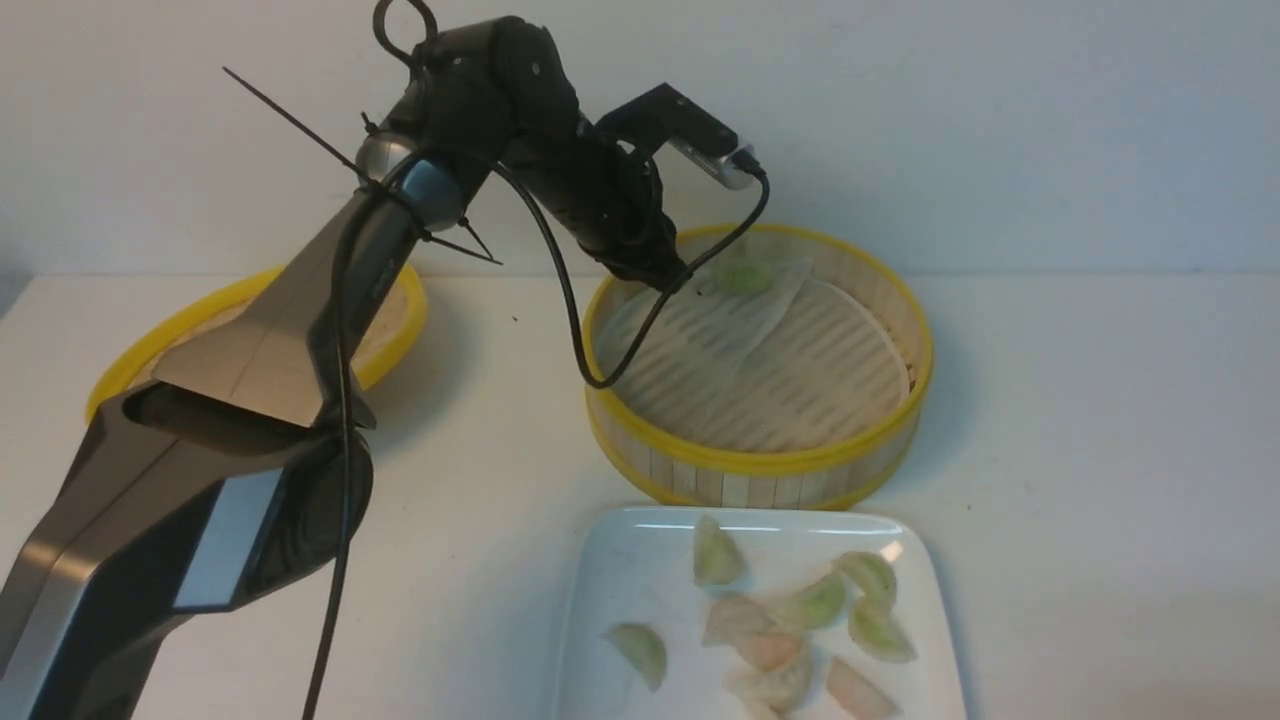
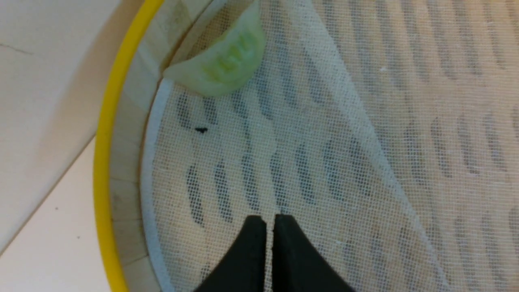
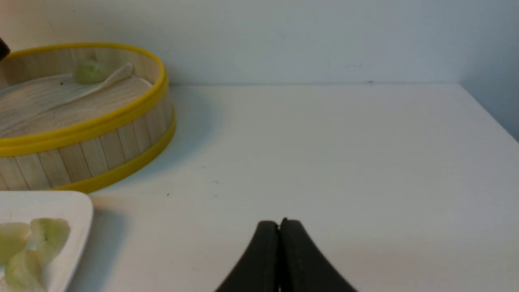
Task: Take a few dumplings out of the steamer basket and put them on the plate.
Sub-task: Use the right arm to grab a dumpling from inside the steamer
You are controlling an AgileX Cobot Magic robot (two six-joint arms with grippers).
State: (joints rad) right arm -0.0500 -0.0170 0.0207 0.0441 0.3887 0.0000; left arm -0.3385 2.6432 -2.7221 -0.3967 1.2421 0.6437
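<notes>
L tool (image 2: 269,221) clenched, empty, over steamer basket (image 1: 760,465) liner (image 2: 324,162), near green dumpling (image 2: 227,61) by far wall. R tool (image 3: 279,223) clenched over counter (image 3: 344,142); plate (image 1: 610,560) w/ dumplings (image 1: 815,600) at near edge.

Left arm (image 1: 250,420) is chunky, dark grey and black with paler silver panels. A loose black cable (image 1: 562,275) runs along it, cinched by zip ties (image 1: 290,117) with long uncut tails. There's a small silver camera (image 1: 715,150) on a black bracket just behind the left hand (image 1: 682,278). The right hand (image 3: 279,224) has the same matte black tapering fingers (image 3: 259,259).
</notes>
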